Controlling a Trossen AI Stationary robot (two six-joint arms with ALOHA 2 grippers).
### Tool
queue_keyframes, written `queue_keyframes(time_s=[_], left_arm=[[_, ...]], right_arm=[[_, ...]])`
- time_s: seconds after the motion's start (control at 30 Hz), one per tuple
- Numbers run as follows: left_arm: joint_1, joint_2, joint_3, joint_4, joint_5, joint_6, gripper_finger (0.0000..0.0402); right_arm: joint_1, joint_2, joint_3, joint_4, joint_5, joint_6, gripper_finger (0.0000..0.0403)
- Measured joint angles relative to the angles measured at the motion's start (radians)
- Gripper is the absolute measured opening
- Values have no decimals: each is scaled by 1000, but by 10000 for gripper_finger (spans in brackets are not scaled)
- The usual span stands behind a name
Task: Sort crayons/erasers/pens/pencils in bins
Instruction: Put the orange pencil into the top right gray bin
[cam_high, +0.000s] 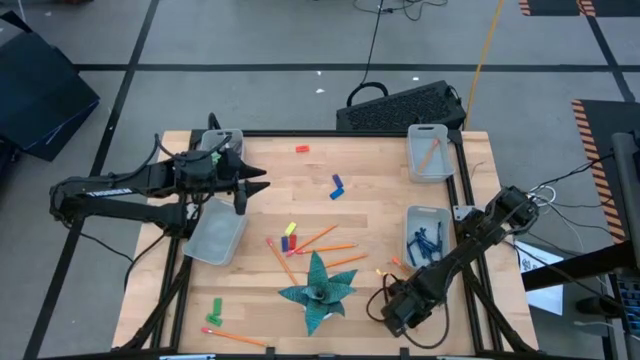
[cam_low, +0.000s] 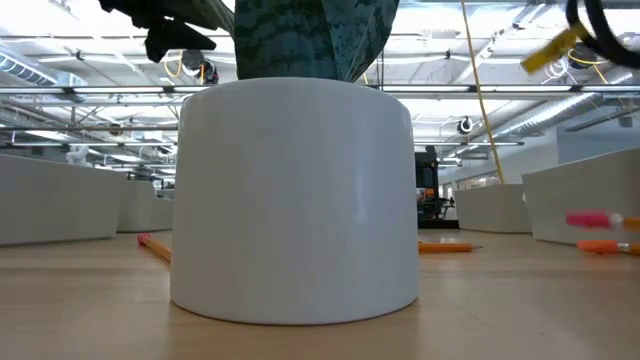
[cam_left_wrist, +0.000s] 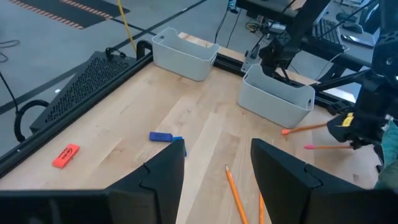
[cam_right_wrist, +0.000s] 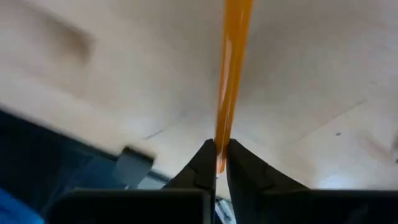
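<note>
plant pot (cam_low: 295, 200): white pot fills my low view, nearest thing; dark green spiky plant (cam_high: 318, 291) in it, front centre of table (cam_high: 370, 215).
right gripper (cam_right_wrist: 217, 163): I see its fingers clamped on an orange pencil (cam_right_wrist: 231, 68), stick running out from between the tips. High view puts this gripper (cam_high: 398, 305) at the table's front right, just beside the plant.
left gripper (cam_left_wrist: 217, 171): fingers apart, nothing between them; high view shows it (cam_high: 250, 187) over the left-centre of the table, near two bins.
bins: left pair, rear one (cam_high: 222, 141) partly under the arm, front one (cam_high: 216, 232) beside it. Right pair, rear bin (cam_high: 430, 153) holds an orange stick, front bin (cam_high: 428, 237) holds dark blue pens (cam_high: 424, 247).
loose pencils: several orange ones (cam_high: 326, 246) mid-table near the plant, one (cam_high: 236, 337) at front left edge.
other loose bits: orange eraser (cam_high: 302, 149) rear centre, blue crayon (cam_high: 337, 187) mid-table, yellow piece (cam_high: 291, 230) and green pieces (cam_high: 215, 310), I can't tell their kind.
behind table: black keyboard (cam_high: 402, 107) on floor.
</note>
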Motion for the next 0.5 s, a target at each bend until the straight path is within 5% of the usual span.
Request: queue_keyframes(time_s=[0.27, 0.5], left_arm=[[0, 0, 0, 2, -7, 15, 186], [0, 0, 0, 13, -8, 19, 186]], right_arm=[[-88, -123, 10, -4, 204, -119, 16], [-274, -298, 11, -76, 374, -269, 16]])
